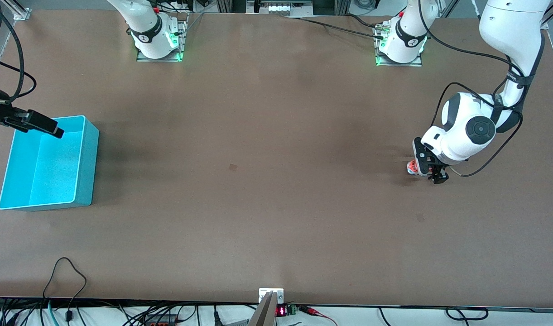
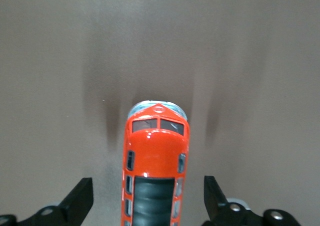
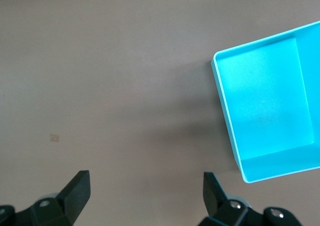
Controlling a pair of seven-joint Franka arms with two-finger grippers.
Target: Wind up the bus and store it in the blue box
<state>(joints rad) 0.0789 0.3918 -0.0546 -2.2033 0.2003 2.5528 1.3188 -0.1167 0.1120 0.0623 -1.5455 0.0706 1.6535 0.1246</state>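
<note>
The bus [image 1: 411,167], a small orange-red toy with a dark roof panel, stands on the brown table at the left arm's end. My left gripper [image 1: 428,172] is lowered over it. In the left wrist view the bus [image 2: 155,151] lies between the open fingers [image 2: 82,196], with a gap of table showing on each side. The blue box [image 1: 45,172] stands open-topped at the right arm's end. My right gripper [image 1: 54,130] hangs open over the box's rim. In the right wrist view the right gripper [image 3: 145,183] holds nothing, and the blue box [image 3: 265,105] is beside it.
Both arm bases [image 1: 158,43] stand along the table's edge farthest from the front camera. Cables [image 1: 68,271] and a small mount [image 1: 271,296] lie at the edge nearest that camera. Bare brown table [image 1: 258,181] stretches between the bus and the box.
</note>
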